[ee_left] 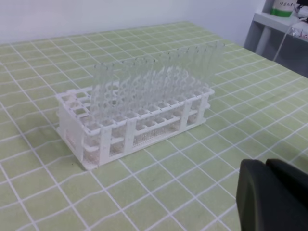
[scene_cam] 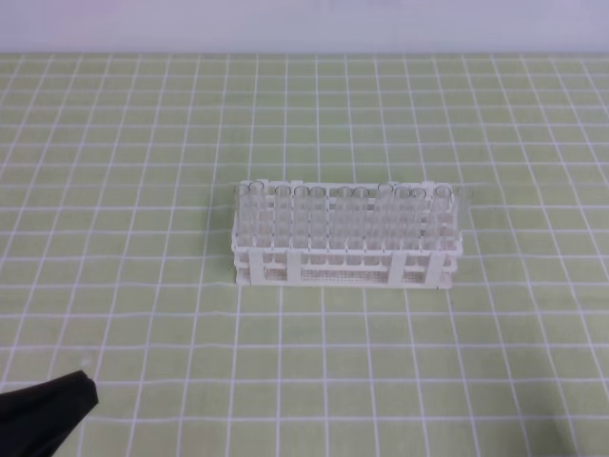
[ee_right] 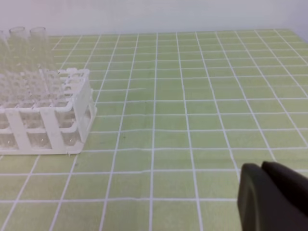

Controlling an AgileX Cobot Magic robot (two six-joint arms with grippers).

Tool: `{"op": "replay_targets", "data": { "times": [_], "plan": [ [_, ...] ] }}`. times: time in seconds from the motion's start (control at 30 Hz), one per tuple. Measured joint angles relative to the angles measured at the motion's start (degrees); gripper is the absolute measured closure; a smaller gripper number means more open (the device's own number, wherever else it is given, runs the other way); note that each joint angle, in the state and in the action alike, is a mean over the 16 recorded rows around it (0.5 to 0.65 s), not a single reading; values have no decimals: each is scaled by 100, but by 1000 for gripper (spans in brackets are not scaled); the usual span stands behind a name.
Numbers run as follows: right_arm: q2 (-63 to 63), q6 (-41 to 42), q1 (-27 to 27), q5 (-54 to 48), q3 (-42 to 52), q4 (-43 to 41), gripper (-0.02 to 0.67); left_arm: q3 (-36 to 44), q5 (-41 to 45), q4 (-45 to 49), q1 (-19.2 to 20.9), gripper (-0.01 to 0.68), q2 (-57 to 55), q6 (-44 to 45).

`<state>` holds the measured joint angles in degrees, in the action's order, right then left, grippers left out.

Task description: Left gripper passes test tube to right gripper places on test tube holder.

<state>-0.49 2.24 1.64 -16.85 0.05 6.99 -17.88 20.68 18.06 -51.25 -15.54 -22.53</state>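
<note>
The white test tube holder (scene_cam: 347, 259) stands near the middle of the green checked table. Several clear test tubes (scene_cam: 343, 214) stand upright in its front row, and I cannot single one out. No tube is in either gripper. The left gripper (scene_cam: 84, 390) shows only as a black tip at the bottom left corner, far from the rack. In the left wrist view its fingers (ee_left: 255, 192) lie pressed together, with the holder (ee_left: 134, 132) ahead. The right gripper (ee_right: 262, 192) looks the same, and the holder's end (ee_right: 72, 125) is at far left.
A green cloth with a white grid (scene_cam: 476, 362) covers the table, with a pale wall behind it. A grey shelf (ee_left: 281, 24) carrying a green and white container (ee_left: 285, 6) stands beyond the table's far right corner in the left wrist view.
</note>
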Motion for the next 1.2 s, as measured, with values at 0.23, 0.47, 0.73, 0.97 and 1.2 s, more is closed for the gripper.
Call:
{"op": "replay_targets", "data": {
  "times": [0.23, 0.47, 0.73, 0.97, 1.2],
  "plan": [
    [0, -45, 0, 0, 0, 8, 664, 0, 0, 0, 0, 675, 0, 0],
    [0, -45, 0, 0, 0, 13, 664, -1, -14, 5, 1, 675, -6, 2],
    [0, -45, 0, 0, 0, 13, 665, 29, -55, -47, 77, 675, -7, 168],
    [0, -45, 0, 0, 0, 13, 665, 141, -589, -589, 980, 675, 99, 749],
    [0, -45, 0, 0, 0, 13, 665, 556, -1240, -1271, 2769, 675, 569, 1299]
  ]
}}
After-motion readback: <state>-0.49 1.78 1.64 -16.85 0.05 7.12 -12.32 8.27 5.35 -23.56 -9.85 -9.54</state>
